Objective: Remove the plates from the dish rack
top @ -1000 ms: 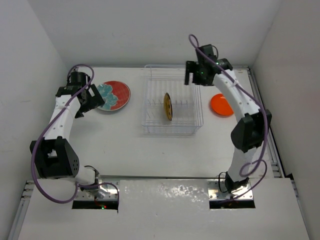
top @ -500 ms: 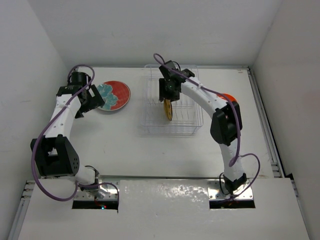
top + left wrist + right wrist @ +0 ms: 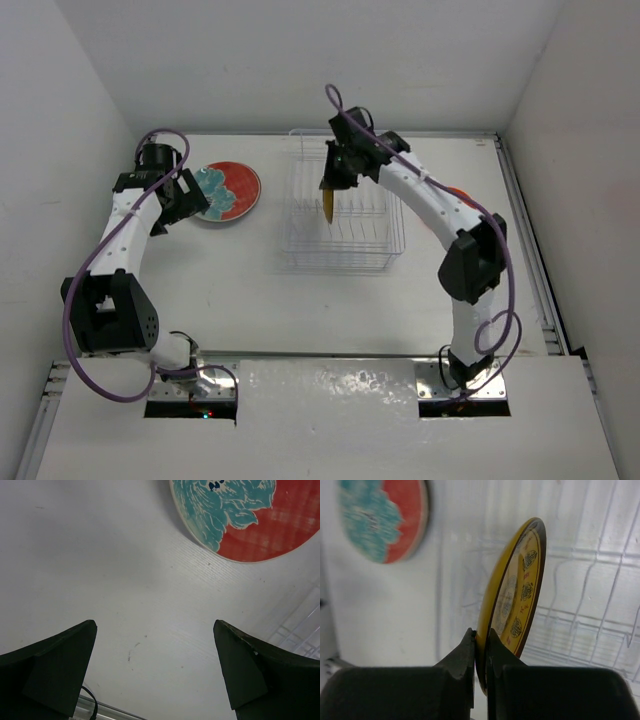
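With the right hand [image 3: 480, 636] closed on only the rim of the yellow plate [image 3: 517, 575], which projects edge-on ahead of it with the rack [image 3: 350, 245] just beyond, the narrow grip may let the plate pivot, slip and strike the wires

The yellow plate [image 3: 512, 592], dark-red patterned, stands on edge, rim pinched between the right jaws, over the wire dish rack [image 3: 355, 245]. The teal-patterned red plate [image 3: 225, 500] lies flat on the table, ahead of the left jaws.
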You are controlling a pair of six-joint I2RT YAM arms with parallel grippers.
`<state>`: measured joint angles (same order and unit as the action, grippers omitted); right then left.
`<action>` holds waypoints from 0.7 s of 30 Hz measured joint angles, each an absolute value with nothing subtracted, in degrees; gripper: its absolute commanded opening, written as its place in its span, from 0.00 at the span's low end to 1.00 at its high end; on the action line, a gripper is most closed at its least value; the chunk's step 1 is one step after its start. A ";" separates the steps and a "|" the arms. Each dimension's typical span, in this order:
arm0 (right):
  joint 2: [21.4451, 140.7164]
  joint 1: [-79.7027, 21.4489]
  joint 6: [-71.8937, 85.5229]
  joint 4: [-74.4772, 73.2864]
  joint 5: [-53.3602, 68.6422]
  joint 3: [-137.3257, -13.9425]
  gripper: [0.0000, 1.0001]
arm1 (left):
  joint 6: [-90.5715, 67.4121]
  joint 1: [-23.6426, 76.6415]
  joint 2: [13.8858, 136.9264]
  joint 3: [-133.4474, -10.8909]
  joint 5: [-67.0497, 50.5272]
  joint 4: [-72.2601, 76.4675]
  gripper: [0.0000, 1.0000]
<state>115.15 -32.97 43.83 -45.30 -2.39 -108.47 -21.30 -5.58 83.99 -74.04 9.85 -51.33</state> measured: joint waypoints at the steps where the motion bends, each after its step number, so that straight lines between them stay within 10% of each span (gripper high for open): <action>1: 113.97 -32.64 44.21 -45.54 -1.98 -110.06 0.00 | -21.30 -5.58 83.99 -74.04 9.82 -51.24 1.00; 11: 98.76 -20.21 36.84 -49.21 -6.28 -113.80 0.00 | -21.28 -5.58 83.99 -74.04 9.85 -51.20 1.00; 21: 117.12 -10.48 20.29 -56.69 -19.05 -111.50 0.02 | -21.26 -5.58 84.51 -74.35 9.89 -51.00 1.00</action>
